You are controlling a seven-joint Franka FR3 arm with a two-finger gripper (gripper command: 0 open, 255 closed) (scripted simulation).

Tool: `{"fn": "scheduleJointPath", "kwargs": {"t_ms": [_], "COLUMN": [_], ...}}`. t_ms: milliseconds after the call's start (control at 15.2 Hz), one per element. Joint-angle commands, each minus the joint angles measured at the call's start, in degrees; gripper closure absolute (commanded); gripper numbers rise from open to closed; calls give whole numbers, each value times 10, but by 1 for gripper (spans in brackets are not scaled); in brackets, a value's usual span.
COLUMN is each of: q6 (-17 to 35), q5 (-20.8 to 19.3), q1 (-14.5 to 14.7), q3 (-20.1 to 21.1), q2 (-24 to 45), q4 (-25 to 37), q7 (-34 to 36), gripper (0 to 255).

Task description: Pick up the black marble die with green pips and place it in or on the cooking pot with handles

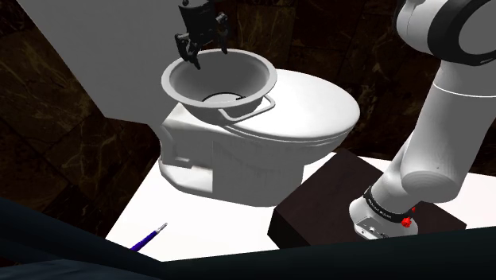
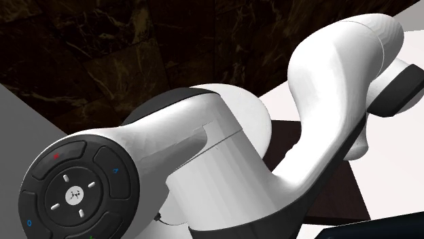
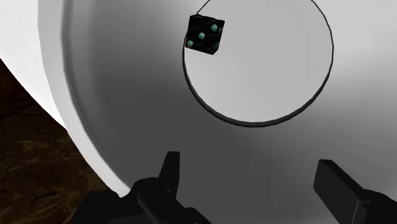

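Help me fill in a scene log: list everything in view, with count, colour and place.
die: one, black with green pips, inside the pot at the edge of its flat base
pot: one, grey, with a wire handle, on top of the toilet
toilet: one, white, lid closed, on the table
pen: one, blue-purple, on the table at the shoulder view's lower left
table: white, under the toilet and stand
floor: dark, marble-like, below and beyond the table
stand: one, dark box, beside the toilet
arm: one, white with dark joints, rising from the stand
gripper: one, black, open, just above the pot
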Motion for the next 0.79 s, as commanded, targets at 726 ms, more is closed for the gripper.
{"fn": "scheduleJointPath", "kwargs": {"t_ms": [726], "q6": [-93], "q5": [-24], "q1": [38], "q3": [7], "q2": [40], "q4": [125], "q7": [-5], "gripper": [0]}}
